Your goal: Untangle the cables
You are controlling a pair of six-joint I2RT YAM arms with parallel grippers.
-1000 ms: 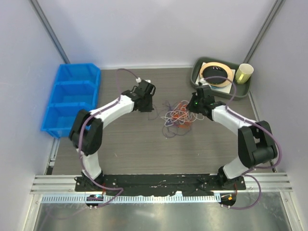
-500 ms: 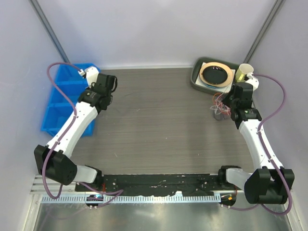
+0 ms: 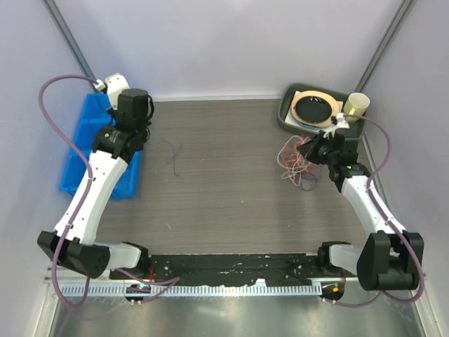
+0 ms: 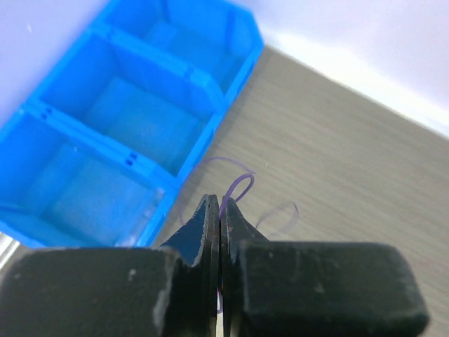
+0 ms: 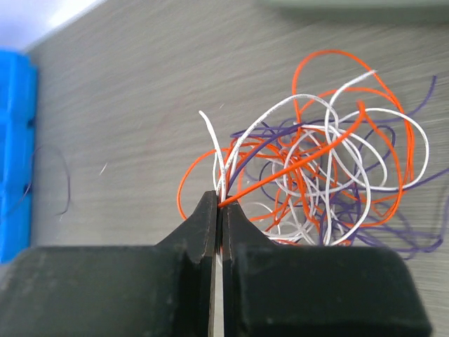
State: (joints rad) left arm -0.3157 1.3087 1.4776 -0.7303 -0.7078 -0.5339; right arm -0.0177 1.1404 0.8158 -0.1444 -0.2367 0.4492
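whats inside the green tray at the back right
In the green tray: a tan-rimmed plate with a black centre on something white, and a yellow cup at its right end. Anything under the plate is covered.

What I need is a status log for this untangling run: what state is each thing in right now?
Loose tangle of orange, white and purple wires: knotted, hanging from the right gripper.
Single thin purple wire: apart from the tangle, one end pinched.
Left gripper: shut on the purple wire.
Right gripper: shut on strands of the tangle.
Blue three-compartment plastic bin: visible compartments empty.
Pale yellow cup: upright.
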